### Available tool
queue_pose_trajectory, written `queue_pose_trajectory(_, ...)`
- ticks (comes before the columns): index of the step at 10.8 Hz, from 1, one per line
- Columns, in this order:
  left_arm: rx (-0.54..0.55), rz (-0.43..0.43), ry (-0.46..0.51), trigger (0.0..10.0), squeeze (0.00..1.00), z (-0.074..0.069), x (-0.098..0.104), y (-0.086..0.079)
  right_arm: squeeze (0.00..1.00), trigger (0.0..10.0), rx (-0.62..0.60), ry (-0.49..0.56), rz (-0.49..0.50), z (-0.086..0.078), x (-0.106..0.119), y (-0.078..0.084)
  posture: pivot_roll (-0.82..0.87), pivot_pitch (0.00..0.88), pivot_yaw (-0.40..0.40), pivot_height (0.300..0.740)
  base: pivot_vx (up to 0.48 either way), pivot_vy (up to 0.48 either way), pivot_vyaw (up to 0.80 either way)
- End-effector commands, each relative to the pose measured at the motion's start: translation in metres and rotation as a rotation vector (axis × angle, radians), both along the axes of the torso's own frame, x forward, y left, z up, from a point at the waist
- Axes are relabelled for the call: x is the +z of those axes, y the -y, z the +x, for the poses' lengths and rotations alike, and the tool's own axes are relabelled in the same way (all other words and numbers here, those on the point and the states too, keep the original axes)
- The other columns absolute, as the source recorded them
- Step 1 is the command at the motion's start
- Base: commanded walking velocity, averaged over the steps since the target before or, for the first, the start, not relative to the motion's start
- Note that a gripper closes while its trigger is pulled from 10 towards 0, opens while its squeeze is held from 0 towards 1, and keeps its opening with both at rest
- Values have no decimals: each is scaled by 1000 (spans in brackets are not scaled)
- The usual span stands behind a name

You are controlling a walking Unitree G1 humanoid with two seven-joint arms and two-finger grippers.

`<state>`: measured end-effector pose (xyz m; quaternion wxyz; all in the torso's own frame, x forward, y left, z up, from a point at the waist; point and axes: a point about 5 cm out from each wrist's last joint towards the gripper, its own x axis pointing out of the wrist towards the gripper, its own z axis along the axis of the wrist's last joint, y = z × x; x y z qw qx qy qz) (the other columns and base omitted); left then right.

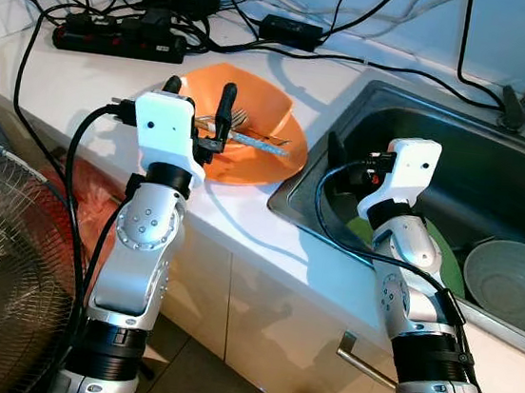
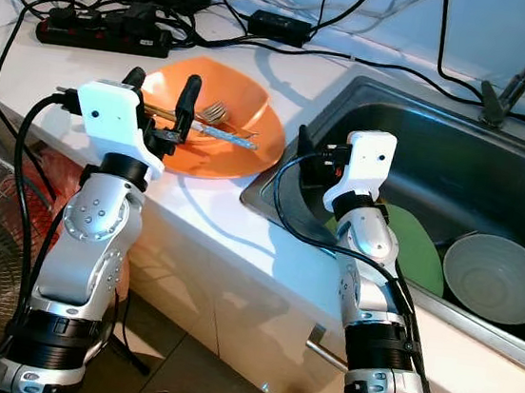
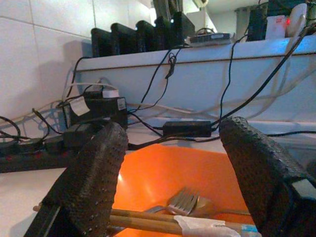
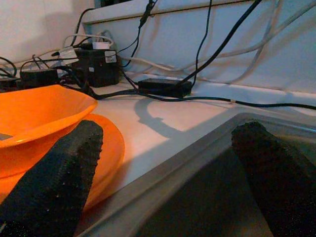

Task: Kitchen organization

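the left gripper [image 1: 196,112] hangs over the near rim of the orange bowl [image 1: 263,110], its two black fingers [image 3: 94,177] spread wide and holding nothing. in the bowl lie a fork [image 1: 239,117] and a pair of wooden chopsticks [image 3: 148,221], which rest across the bowl's middle. the bowl stands on an orange plate on the white counter [image 1: 241,218], between the counter's front edge and the black power strip [image 1: 119,40] at its back edge, and just beside the left edge of the sink [image 1: 417,105].

the right gripper [image 1: 337,153] is at the sink's left front corner, near the rim, fingers [image 4: 54,182] also wide apart and empty. in the sink lie a green plate [image 2: 419,249] and a grey bowl [image 1: 511,280] toward the front right corner.

what could go wrong, as i judge it: if the left gripper comes down for the chopsticks, one finger may press the bowl's near rim and tip it, so the fork and chopsticks slide out. the bowl sits not far from the sink's edge, so a push could send it over that edge. thin chopsticks may also roll away from the fingers when they close. cables [image 1: 290,51] lie just behind the bowl, and a long reach may catch them.
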<state>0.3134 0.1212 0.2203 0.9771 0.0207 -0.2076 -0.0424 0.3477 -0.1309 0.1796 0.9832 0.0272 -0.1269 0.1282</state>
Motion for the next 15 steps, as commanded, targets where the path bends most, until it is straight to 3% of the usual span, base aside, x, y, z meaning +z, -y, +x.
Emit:
queue_pose_trajectory(1, -14, 11, 20, 10000, 0, -2, 3, 1, 0, 10000, -6, 9, 6, 0, 2, 1, 69, 113, 21, 740, 0, 0, 0)
queue_pose_trajectory(4, -43, 41, 17, 10000, 0, -2, 3, 5, 0, 10000, -24, 6, -2, 1, 1, 6, 68, 110, 23, 740, 0, 0, 0)
queue_pose_trajectory(6, -87, 66, 14, 10000, 0, -6, 0, 11, 0, 10000, -74, 19, -54, 1, 4, 29, 63, 104, 22, 740, 0, 0, 0)
queue_pose_trajectory(7, -97, 67, 15, 10000, 0, -6, 0, 13, 0, 10000, -116, 27, -82, 1, 8, 48, 60, 105, 21, 740, 0, 0, 0)
queue_pose_trajectory(10, -110, 81, 14, 10000, 0, -8, 0, 14, 0, 10000, -166, 34, -136, -1, 13, 74, 56, 119, 18, 740, 0, 0, 0)
queue_pose_trajectory(15, -82, 109, -5, 10000, 0, -6, -4, 12, 0, 10000, -125, 29, -113, -2, 10, 62, 62, 123, 16, 740, 0, 0, 0)
